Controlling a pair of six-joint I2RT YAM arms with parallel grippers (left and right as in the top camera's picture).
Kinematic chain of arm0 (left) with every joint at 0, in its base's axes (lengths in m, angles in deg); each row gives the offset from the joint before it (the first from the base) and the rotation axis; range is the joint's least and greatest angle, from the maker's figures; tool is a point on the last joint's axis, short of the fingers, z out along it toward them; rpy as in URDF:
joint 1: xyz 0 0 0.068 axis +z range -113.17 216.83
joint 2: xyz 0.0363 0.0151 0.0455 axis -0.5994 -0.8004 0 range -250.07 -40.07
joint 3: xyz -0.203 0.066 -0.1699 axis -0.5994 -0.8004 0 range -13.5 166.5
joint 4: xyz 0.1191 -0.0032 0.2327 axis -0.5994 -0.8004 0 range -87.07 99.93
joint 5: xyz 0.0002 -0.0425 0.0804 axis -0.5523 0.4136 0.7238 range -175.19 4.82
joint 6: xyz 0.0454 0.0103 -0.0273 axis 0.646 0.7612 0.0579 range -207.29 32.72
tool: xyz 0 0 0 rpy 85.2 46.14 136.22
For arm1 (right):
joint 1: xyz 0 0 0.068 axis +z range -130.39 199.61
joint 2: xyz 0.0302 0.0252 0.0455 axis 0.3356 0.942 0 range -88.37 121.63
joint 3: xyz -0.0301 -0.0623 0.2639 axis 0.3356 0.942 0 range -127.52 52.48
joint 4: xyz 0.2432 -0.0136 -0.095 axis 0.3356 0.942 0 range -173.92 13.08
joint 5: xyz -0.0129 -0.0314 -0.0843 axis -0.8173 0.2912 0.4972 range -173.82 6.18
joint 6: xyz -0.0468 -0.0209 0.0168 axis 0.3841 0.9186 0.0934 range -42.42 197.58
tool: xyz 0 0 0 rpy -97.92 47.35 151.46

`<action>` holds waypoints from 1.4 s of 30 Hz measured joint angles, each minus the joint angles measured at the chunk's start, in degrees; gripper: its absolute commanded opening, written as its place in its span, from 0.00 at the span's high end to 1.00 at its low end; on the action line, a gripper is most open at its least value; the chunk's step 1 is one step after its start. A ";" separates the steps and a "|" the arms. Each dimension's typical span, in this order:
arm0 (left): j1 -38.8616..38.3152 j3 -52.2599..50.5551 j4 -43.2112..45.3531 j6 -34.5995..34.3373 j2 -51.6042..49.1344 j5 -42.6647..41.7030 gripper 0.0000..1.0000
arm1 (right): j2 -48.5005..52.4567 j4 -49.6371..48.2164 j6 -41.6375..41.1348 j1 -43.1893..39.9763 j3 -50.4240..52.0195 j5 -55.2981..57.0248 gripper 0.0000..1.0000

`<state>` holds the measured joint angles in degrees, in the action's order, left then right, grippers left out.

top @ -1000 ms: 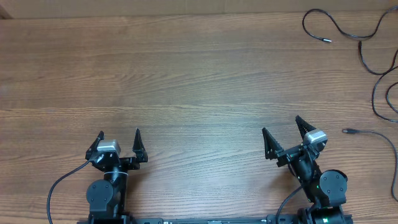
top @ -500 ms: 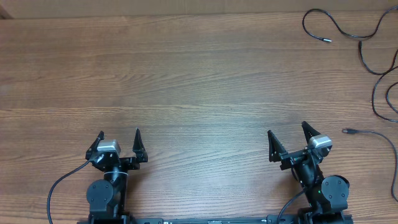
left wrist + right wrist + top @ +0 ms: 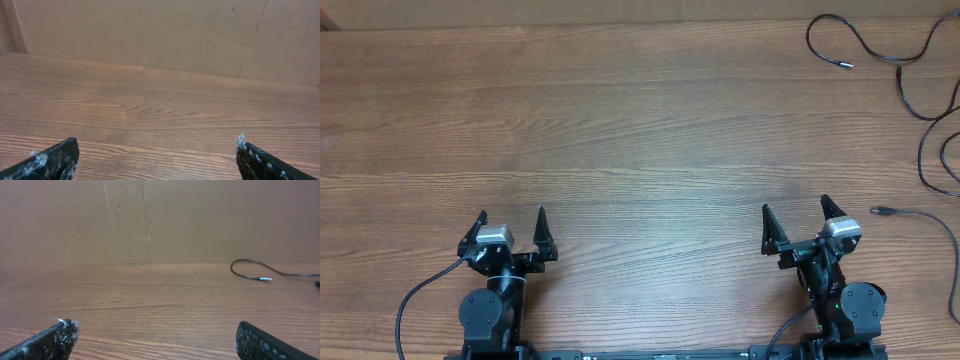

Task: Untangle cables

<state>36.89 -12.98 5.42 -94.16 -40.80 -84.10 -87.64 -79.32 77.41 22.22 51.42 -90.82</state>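
Observation:
Thin black cables (image 3: 910, 85) lie at the table's far right. One end (image 3: 840, 63) rests at the back right, and it also shows in the right wrist view (image 3: 252, 276). Another plug end (image 3: 882, 211) lies just right of my right gripper. My right gripper (image 3: 798, 212) is open and empty near the front edge, apart from the cables. My left gripper (image 3: 511, 216) is open and empty at the front left, far from them. Both wrist views show wide-apart fingertips over bare wood.
A brown cardboard wall (image 3: 150, 30) stands along the table's back edge. The wooden table (image 3: 620, 130) stretches between the arms and the back wall.
My right gripper has moved to the right, turning to face straight back. The left arm and the cables have not moved.

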 measured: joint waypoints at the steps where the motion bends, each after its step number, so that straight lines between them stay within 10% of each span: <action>1: 0.00 0.00 0.00 0.00 0.00 0.02 0.01 | 0.00 0.02 0.92 0.02 0.00 0.02 0.00; 42: 0.00 0.00 0.00 0.00 0.00 0.00 0.00 | 0.00 0.59 -2.64 0.00 0.00 8.39 0.00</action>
<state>36.89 -12.98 5.42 -94.16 -40.80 -84.10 -87.64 -78.73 74.77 22.22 51.42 -82.43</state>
